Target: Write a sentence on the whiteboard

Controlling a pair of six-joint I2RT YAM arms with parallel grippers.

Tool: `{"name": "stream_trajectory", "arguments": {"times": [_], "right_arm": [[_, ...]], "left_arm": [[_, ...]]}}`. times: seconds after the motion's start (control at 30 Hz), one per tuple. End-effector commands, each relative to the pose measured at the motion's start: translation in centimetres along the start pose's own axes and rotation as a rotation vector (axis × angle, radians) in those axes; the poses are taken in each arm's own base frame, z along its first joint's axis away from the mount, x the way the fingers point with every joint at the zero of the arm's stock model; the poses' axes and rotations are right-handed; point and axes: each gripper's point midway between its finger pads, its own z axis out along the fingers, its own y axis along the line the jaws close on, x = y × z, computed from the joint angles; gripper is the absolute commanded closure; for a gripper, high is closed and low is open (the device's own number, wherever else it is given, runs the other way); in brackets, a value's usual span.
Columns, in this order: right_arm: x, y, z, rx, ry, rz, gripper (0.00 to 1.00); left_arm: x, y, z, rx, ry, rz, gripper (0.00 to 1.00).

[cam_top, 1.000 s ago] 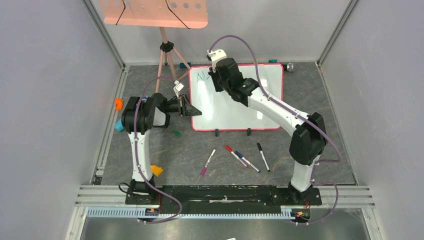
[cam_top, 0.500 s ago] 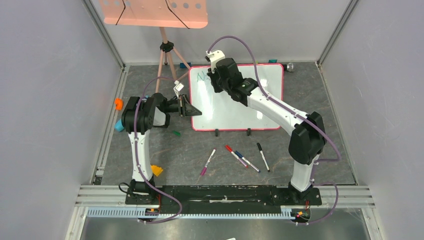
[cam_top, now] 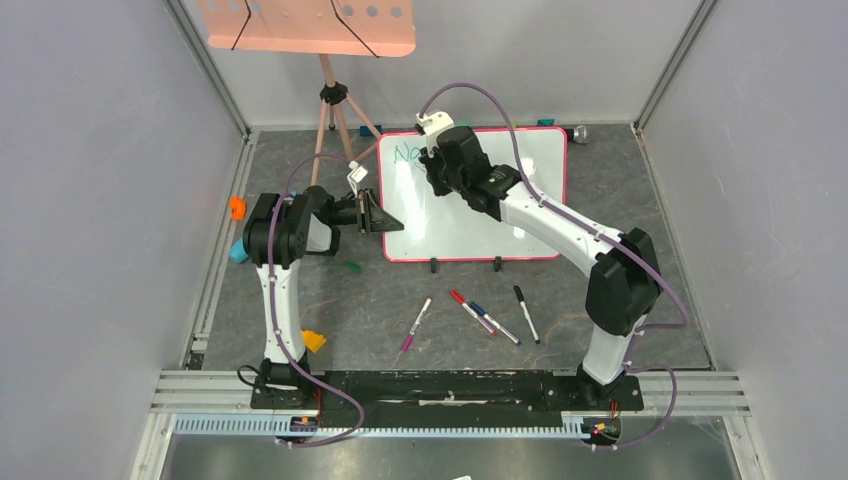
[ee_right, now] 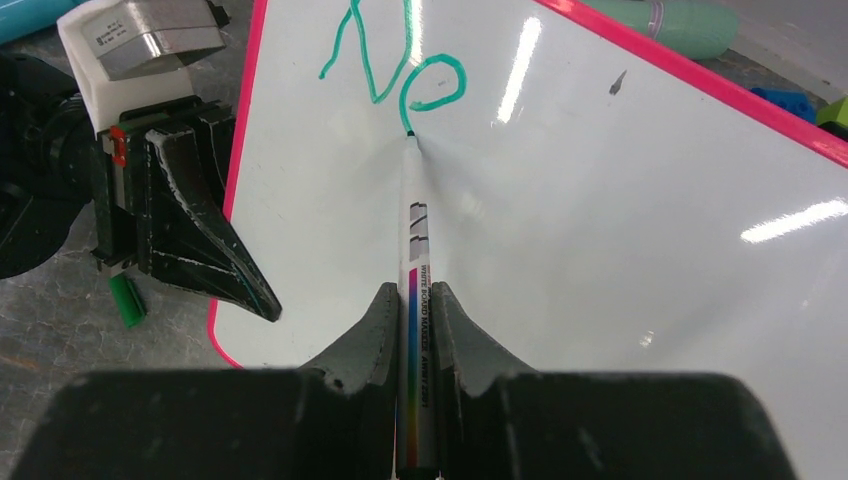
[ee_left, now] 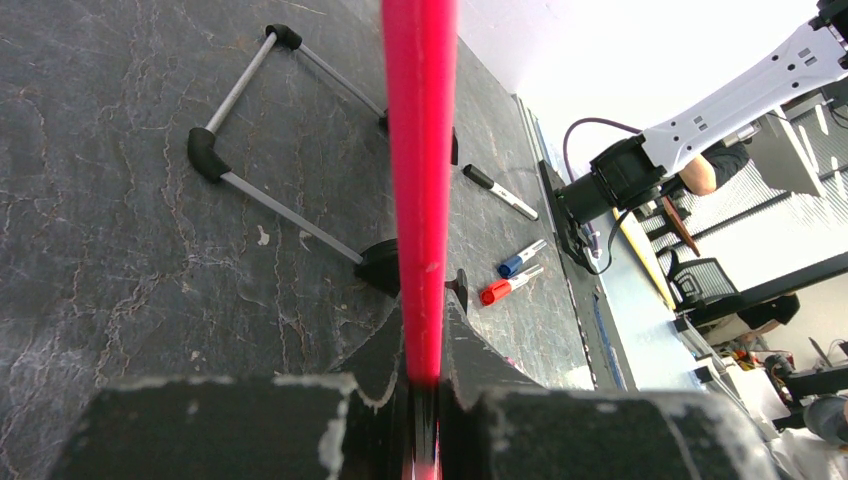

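Observation:
The whiteboard (cam_top: 500,205) with its pink-red frame stands at the middle back; it also fills the right wrist view (ee_right: 600,230). Green letters "Ne" (ee_right: 395,60) sit at its top left corner (cam_top: 408,153). My right gripper (ee_right: 412,305) is shut on a white marker (ee_right: 413,230) whose tip touches the board just below the "e". My left gripper (cam_top: 385,215) is shut on the board's left frame edge (ee_left: 420,150), seen as a pink bar in the left wrist view.
Several capped markers (cam_top: 470,312) lie on the dark floor in front of the board. A green cap (cam_top: 351,266) lies near the left gripper. A salmon-pink tray on a tripod (cam_top: 310,25) stands at the back left. Small coloured items (cam_top: 236,207) lie by the left wall.
My right gripper has moved a little toward the front at the board's top left, and the green writing has grown from "N" to "Ne". The left arm has not moved.

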Motion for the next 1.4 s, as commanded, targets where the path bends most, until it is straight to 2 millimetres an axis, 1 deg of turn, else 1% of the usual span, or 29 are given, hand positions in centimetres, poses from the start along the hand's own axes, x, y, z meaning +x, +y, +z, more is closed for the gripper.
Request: {"name": "stream_trajectory", "arguments": {"times": [0.0, 0.13, 0.3, 0.5, 0.6, 0.77, 0.97, 1.1, 1.37], "right_arm": [[1.1, -2.4, -1.2, 0.093, 0.034, -0.014, 1.0], [0.5, -2.7, -1.8, 0.108, 0.018, -0.012, 1.0], [-0.8, -2.1, -2.5, 0.067, -0.018, -0.005, 1.0], [-4.0, -0.6, -3.8, -0.027, -0.112, 0.006, 1.0], [-4.8, -1.1, -4.0, 0.001, -0.128, 0.013, 1.0], [-4.5, -2.2, -3.6, 0.059, -0.107, 0.018, 1.0], [-4.2, -3.0, -3.1, 0.1, -0.093, 0.021, 1.0], [-4.1, -3.1, -2.7, 0.1, -0.089, 0.019, 1.0], [-4.6, -2.5, -2.0, 0.068, -0.093, 0.017, 1.0]], "left_arm": [[0.0, 1.1, 0.4, -0.016, -0.032, 0.073, 0.98], [-0.1, 1.1, 0.4, -0.017, -0.032, 0.074, 0.98], [0.0, 1.1, 0.4, -0.017, -0.032, 0.072, 0.98], [-0.1, 1.1, 0.4, -0.016, -0.032, 0.073, 0.98], [0.0, 1.1, 0.4, -0.017, -0.033, 0.071, 0.98], [-0.1, 1.1, 0.4, -0.016, -0.032, 0.073, 0.98], [0.0, 1.1, 0.4, -0.016, -0.031, 0.074, 0.98], [0.0, 1.1, 0.4, -0.016, -0.031, 0.074, 0.98], [0.0, 1.1, 0.4, -0.015, -0.031, 0.074, 0.98]]}}
